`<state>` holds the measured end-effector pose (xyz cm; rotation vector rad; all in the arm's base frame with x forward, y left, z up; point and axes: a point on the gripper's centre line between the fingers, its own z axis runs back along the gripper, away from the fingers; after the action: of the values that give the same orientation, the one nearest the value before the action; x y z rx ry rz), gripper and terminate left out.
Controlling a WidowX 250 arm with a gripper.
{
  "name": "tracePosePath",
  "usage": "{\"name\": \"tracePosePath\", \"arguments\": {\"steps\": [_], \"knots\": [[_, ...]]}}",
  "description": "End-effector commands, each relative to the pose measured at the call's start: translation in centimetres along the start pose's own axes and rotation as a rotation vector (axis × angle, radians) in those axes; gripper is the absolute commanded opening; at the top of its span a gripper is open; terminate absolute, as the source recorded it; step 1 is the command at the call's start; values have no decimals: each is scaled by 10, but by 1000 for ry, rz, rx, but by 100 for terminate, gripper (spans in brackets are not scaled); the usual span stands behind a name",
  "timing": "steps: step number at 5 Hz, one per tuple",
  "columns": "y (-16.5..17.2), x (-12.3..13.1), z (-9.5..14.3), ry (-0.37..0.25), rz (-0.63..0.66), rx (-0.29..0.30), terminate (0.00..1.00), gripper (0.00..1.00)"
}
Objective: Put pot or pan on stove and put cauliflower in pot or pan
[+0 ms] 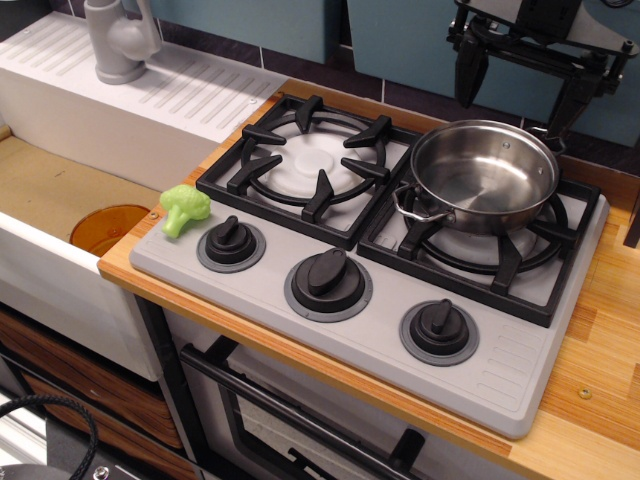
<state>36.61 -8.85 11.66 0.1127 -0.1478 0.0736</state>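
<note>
The steel pot (487,176) sits on the stove (520,385), squarely over the right-hand grate (500,255), upright and with nothing inside it that I can see; one loop handle pokes out toward the middle of the cooktop. Taking the pot as the marker, the cauliflower (184,208) lies well off to its left, across the other grate (307,165), resting at the stove's near-left corner. It is just beside the leftmost knob (231,241), and I cannot tell whether the two touch. The middle knob (328,279) and the right knob (439,327) follow along the front edge, the last one just in front of the pot.

Above and behind the pot, toward the back wall, hangs the gripper (520,85). Its two dark fingers (468,72) point down and stand spread wide, with nothing between them, clear of the pot's rim.

Far left of the pot, past the cauliflower, there is a sink (50,200) with an orange dish in it, and a grey tap (120,40) behind it.
</note>
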Motion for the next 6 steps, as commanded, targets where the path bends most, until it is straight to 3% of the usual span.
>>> {"name": "tracePosePath", "arguments": {"steps": [1, 6], "knots": [[0, 0, 0, 0, 0, 0, 0, 100], [37, 11, -9, -24, -53, -1, 0, 100]]}}
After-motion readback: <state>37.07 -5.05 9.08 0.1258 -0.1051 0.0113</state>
